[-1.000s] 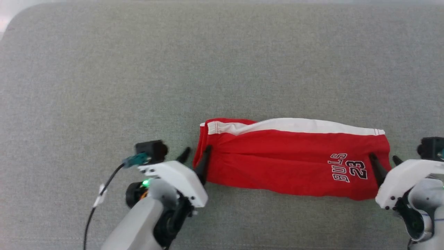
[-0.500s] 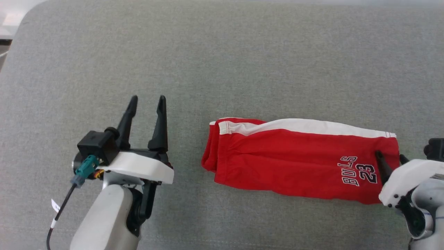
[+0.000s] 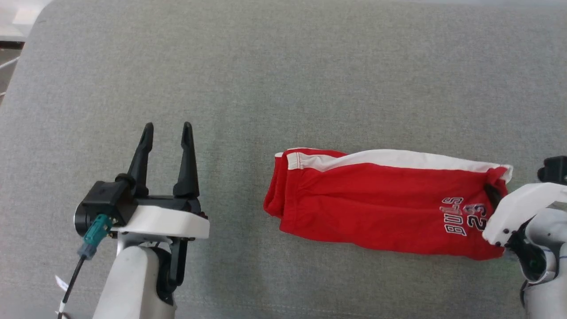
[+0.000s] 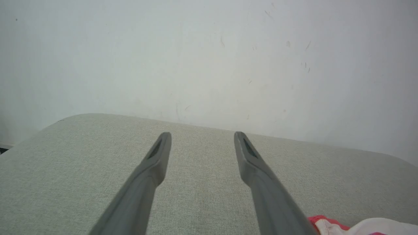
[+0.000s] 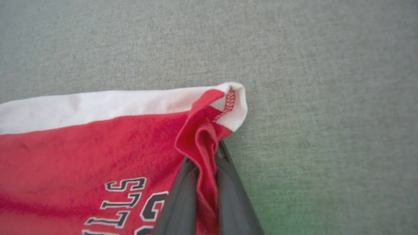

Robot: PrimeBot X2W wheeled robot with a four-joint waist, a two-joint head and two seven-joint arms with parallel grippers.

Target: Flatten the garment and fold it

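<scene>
The sideways red shorts (image 3: 376, 208) are pinched at their right end by the right gripper (image 5: 207, 155), with the left gripper (image 3: 167, 128) spread open.

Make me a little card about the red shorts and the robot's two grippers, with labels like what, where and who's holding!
What: red shorts, lying stretched out on the grey padded top
Stripe: white stripe along the far edge
Letters: "BULLS 23" print near the robot's right end
Left gripper: open, holding nothing, apart from the shorts
Right gripper: shut on the hem of the shorts, cloth bunched between its fingers
</scene>
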